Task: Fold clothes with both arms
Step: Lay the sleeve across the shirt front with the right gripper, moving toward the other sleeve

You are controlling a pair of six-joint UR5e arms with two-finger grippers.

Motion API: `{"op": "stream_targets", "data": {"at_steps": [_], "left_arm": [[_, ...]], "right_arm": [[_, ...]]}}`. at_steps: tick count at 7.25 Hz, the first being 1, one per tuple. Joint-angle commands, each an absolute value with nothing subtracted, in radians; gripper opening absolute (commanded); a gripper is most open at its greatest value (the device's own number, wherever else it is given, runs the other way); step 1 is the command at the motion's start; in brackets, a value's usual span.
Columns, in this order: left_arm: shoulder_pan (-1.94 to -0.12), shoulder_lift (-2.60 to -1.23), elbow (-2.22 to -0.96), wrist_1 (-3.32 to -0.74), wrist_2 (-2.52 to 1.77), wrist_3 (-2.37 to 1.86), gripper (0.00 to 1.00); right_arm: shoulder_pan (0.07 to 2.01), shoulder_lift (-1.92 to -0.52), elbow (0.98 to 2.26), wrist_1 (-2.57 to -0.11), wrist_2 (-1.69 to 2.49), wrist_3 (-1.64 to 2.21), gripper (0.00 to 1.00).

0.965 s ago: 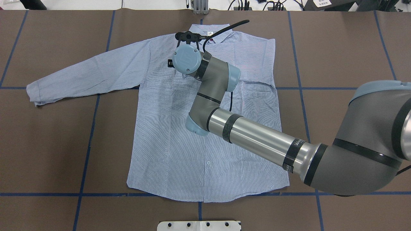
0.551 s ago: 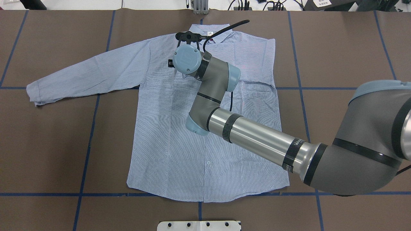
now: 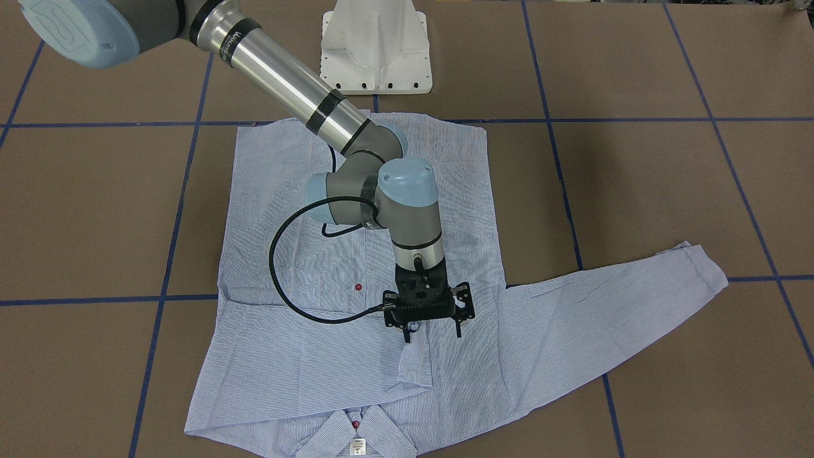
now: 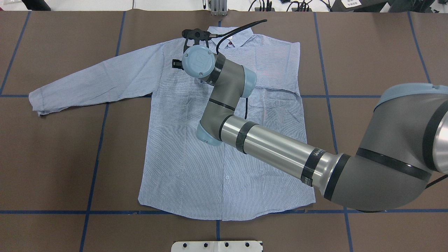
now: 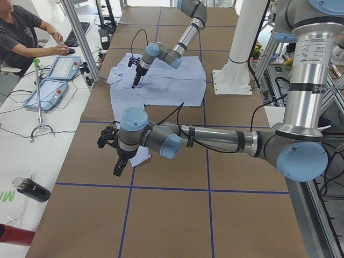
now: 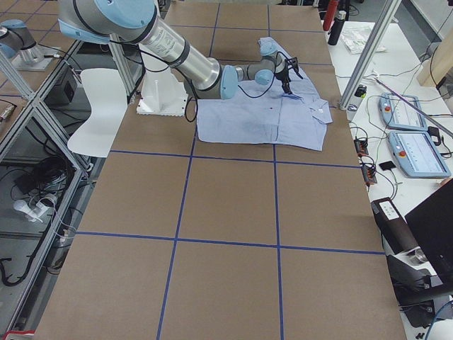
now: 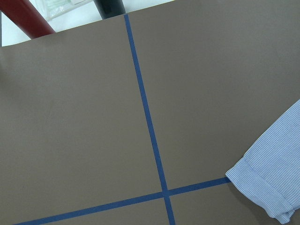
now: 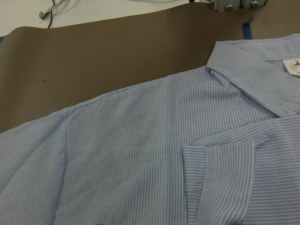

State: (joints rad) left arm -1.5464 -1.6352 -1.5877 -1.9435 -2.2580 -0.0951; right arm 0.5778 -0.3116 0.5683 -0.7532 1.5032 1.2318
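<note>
The light blue striped shirt lies flat, front up, collar at the table's far side. One sleeve stretches out to the robot's left. The other is folded across the chest, and its cuff lies below the collar. My right gripper hangs just above that cuff, open, with nothing between its fingers. My left gripper shows only in the exterior left view, over bare table near the outstretched sleeve's cuff; I cannot tell whether it is open or shut.
The white pedestal base stands at the robot's edge of the table. Blue tape lines cross the brown surface. A person sits at a side bench with teach pendants and bottles.
My right wrist and gripper have shifted a little to the robot's left and toward the collar side. The shirt has not moved.
</note>
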Motion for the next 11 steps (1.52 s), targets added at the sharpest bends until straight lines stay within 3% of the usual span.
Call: {"op": "stream_targets", "data": {"at_steps": [1,6,9,11], "left_arm": [[-1.554,-1.640,-1.586,-1.944,-2.257,-0.095,1.00],[-1.571,-1.658,-1.585,-1.945,-2.258,-0.136,1.00],[-1.514,-1.652,-1.611,-1.962,-2.243,-0.404,1.00],[-1.380,-1.646,-1.632,-2.012,-2.160,-0.648,0.99]], "right_arm": [[0.569,-0.304,0.551,-0.656,1.509,1.232,0.94],[0.546,-0.235,0.560,-0.655,1.552,1.244,0.95],[0.554,-0.236,0.809,-1.044,1.607,1.243,0.95],[0.592,-0.253,0.987,-1.359,1.737,1.244,0.98]]}}
